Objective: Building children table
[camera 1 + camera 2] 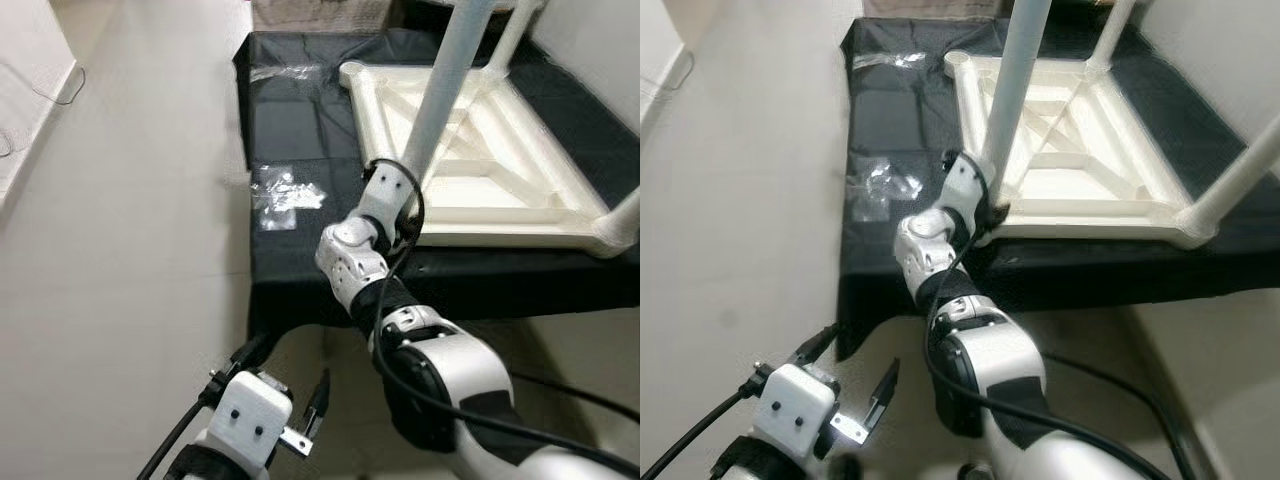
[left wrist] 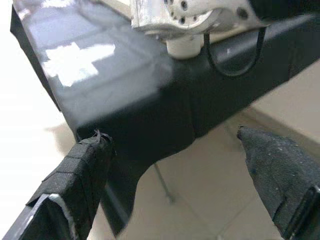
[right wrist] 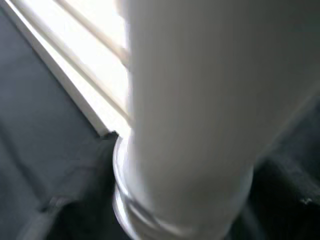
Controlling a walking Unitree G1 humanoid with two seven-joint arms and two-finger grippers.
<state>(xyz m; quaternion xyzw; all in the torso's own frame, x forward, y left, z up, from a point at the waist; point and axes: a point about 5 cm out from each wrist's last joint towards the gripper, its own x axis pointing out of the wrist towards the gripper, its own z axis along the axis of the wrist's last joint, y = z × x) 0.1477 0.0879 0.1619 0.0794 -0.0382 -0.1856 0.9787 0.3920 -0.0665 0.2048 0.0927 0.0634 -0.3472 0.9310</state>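
Gripping white table leg near its base: right gripper, centre of left eye view, clenched round leg at near-left corner of upturned table frame. Frame lies on black cloth-covered platform, upper right. Clear tape stuck to cloth beside it, centre left. Left gripper idle, fingers spread, lower left above floor. Judged step: seating leg in corner socket. Next: keep leg upright, twist or press home.

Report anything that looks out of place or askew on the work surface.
Nothing looks damaged. The white table frame lies upside down on the black cloth, as assembly needs. Strips of clear tape are stuck to the cloth beside it.
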